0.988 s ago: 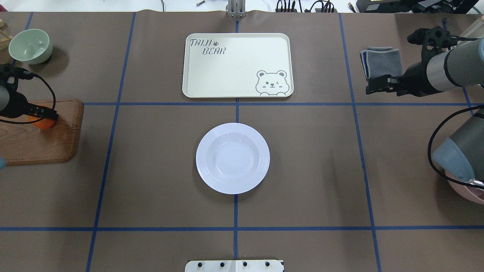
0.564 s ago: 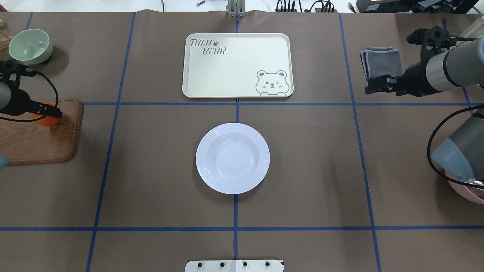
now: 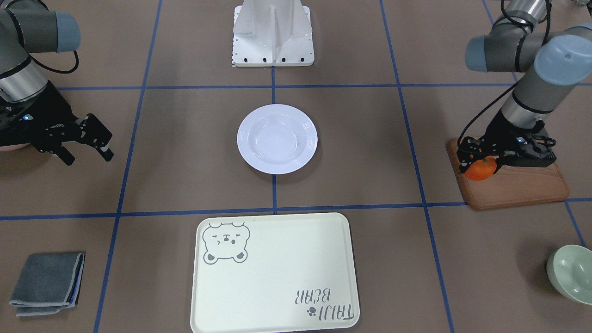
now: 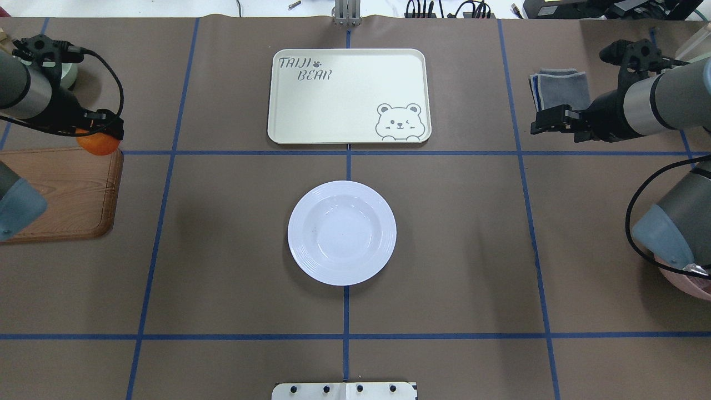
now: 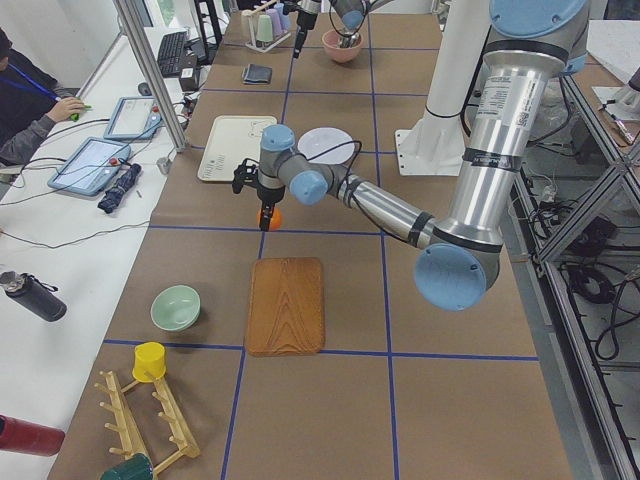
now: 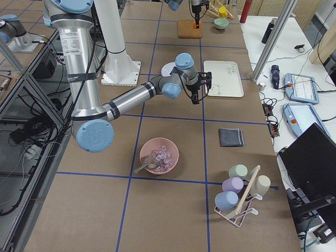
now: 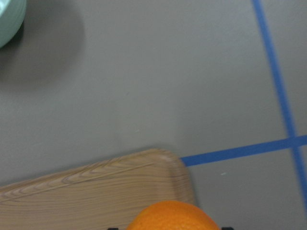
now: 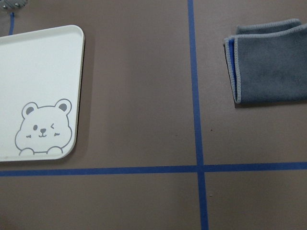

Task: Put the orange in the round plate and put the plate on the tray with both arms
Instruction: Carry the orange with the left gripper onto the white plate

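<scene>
I see the round plate (image 4: pixel 297 233) in the middle of the table, and the tray (image 4: pixel 344 94) lies behind it, farther from the robot. On the robot's left the orange (image 4: pixel 99 144) is above the far corner of the wooden board (image 4: pixel 61 194); the cloth (image 4: pixel 561 89) lies on the right.

arms (image 3: pixel 532 85) grey, silver; joint caps (image 3: pixel 562 53) light-blue; cables (image 4: pixel 630 216) black; base (image 3: pixel 273 32) white

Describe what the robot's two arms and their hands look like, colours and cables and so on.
Both the left arm and right arm are round grey tubes with a bare silver wrist section and light-blue joint caps. A black cable loops loosely along each. The left hand and right hand are black, blocky and two-fingered, each with a small blue light.
</scene>
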{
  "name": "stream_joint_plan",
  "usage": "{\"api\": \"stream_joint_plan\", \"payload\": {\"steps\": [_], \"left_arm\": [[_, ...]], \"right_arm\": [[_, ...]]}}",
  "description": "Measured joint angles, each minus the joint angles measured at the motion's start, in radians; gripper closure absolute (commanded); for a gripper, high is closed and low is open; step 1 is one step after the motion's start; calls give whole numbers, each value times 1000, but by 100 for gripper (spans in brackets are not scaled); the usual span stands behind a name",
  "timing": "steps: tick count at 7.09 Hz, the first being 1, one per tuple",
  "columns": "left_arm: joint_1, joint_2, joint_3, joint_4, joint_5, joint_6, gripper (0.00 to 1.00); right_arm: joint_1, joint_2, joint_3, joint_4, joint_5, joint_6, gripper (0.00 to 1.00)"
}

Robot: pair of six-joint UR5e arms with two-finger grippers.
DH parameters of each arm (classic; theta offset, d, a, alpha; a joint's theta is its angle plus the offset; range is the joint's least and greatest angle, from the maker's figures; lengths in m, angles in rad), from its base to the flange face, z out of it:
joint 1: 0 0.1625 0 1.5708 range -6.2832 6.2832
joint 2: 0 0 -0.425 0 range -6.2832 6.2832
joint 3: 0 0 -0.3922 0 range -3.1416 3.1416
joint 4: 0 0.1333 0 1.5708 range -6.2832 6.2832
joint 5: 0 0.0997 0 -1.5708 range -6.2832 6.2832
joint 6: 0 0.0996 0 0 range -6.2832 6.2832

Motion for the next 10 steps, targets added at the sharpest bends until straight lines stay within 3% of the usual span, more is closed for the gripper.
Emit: {"api": "stream_joint_plan", "payload": {"steps": [2, 4, 8, 9, 10], "left_arm": [[131, -164, -42, 196, 80, -190, 100], [304, -343, -13, 323, 175, -396, 100], [495, -578, 204, 319, 291, -618, 100], [522, -617, 286, 272, 312, -639, 97], [543, -633, 347, 211, 330, -646, 75]], "right_arm": [[-17, -4, -27, 155, -6, 191, 2], [-32, -5, -34, 226, -26, 317, 2], [-54, -64, -86, 492, -36, 464, 0], [-56, -71, -97, 525, -36, 469, 0], [-58, -73, -100, 536, -36, 470, 0]]}}
